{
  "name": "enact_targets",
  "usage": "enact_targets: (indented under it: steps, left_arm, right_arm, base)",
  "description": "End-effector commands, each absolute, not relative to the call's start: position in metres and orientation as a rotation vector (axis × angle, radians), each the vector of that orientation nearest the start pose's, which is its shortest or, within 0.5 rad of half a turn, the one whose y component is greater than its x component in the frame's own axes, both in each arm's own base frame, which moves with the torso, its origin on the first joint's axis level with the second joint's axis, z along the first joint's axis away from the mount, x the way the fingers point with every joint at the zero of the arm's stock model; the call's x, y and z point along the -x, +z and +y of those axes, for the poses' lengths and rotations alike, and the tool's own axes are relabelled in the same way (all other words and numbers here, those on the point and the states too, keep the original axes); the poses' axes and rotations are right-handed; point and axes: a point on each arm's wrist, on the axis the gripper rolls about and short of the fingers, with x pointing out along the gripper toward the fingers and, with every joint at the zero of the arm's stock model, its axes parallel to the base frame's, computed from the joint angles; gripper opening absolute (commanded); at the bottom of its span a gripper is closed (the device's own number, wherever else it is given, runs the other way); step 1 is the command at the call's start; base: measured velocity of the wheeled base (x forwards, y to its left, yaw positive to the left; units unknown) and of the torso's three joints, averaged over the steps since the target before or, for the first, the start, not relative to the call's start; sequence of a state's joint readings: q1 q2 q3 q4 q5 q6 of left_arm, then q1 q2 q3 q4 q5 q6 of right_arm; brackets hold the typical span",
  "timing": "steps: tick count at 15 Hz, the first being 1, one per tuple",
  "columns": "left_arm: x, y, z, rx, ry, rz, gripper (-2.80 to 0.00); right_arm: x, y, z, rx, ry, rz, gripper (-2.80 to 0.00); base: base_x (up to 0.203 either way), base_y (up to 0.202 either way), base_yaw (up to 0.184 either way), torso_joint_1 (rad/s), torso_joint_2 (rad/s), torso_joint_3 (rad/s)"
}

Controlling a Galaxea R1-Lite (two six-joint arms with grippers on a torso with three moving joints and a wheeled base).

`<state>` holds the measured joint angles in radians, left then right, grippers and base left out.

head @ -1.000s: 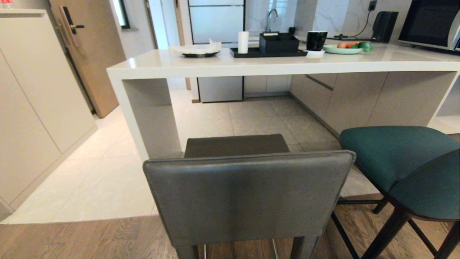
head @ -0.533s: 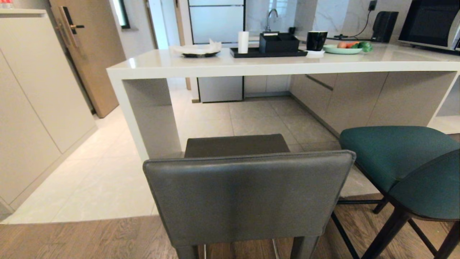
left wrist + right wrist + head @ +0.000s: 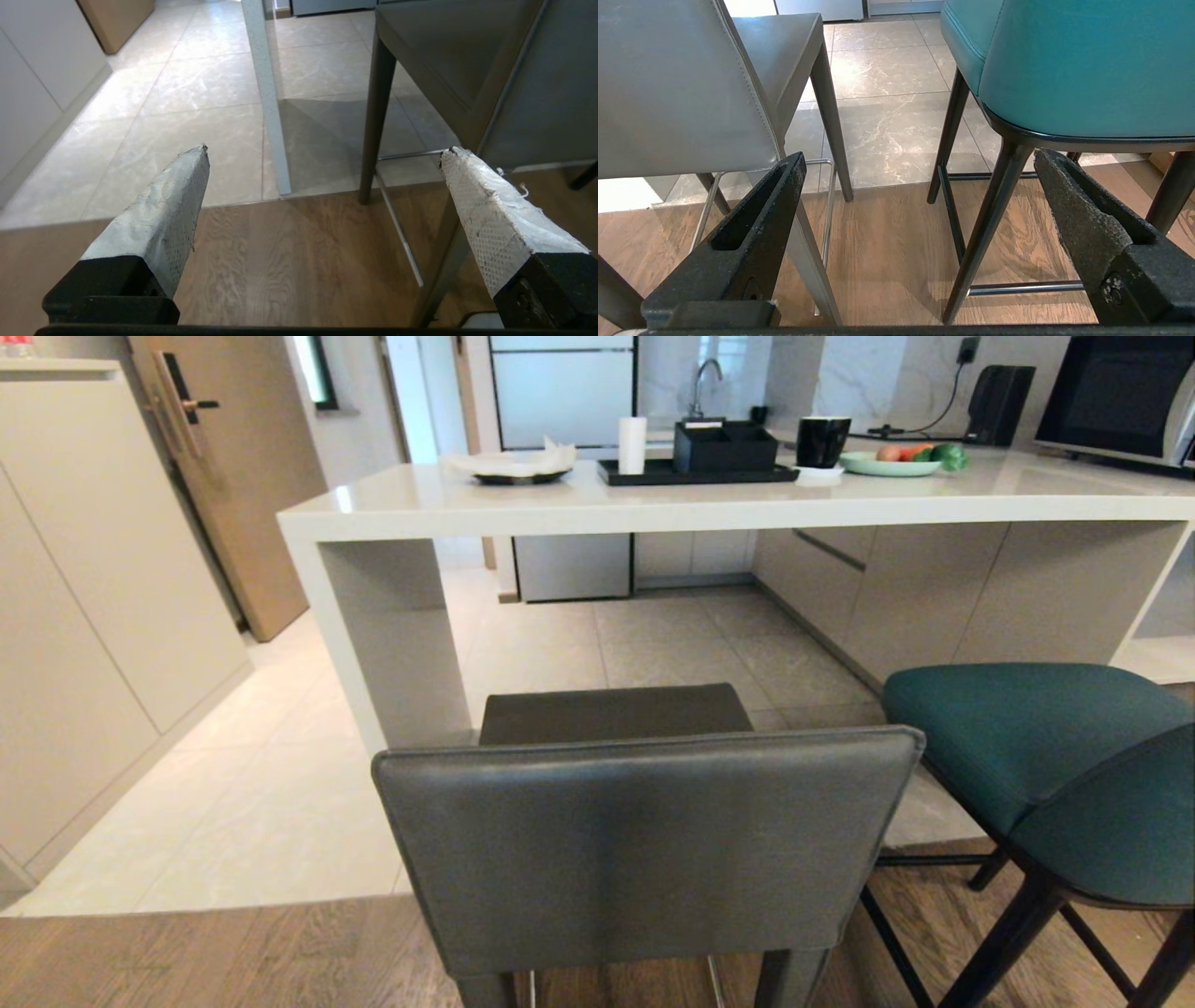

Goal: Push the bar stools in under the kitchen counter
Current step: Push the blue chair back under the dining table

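Left pincer wide, low beside grey stool | right pincer wide, empty, behind teal stool

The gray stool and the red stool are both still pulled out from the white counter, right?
Almost. The gray stool and the other one are both pulled out from the white counter, but the second stool is teal, not red. The head view shows it, and so does the right wrist view.
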<state>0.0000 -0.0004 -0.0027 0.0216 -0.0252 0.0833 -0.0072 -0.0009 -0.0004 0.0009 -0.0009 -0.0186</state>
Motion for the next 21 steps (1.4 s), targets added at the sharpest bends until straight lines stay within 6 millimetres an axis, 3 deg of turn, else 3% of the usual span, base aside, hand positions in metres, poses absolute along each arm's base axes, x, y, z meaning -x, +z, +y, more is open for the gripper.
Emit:
enact_targets:
  steps: [1,11,12,21]
  left_arm:
    - [0.0224,0.0732,-0.0006,-0.087,-0.025,0.014,0.00]
    - [0.0210,0.0745,-0.0001,-0.015,-0.001,-0.028,0.00]
    - [0.0210,0.0745,-0.0001,-0.016,-0.001,-0.028,-2.72]
    - [0.0210,0.0745,-0.0001,-0.022,-0.003,-0.028,-2.80]
  right_arm:
    - [0.0228,0.0749,0.0001,0.017,-0.009,0.003,0.00]
    - [0.0228,0.0745,0.0001,0.020,-0.009,0.005,0.00]
    - [0.0228,0.0745,0.0002,0.022,-0.005,0.005,-2.80]
    - [0.0229,0.0749,0.0001,0.017,-0.009,0.003,-2.80]
  base:
    - [0.000,0.000,0.000,0.000,0.00,0.000]
    - [0.000,0.000,0.000,0.000,0.00,0.000]
    - [0.000,0.000,0.000,0.000,0.00,0.000]
    - [0.000,0.000,0.000,0.000,0.00,0.000]
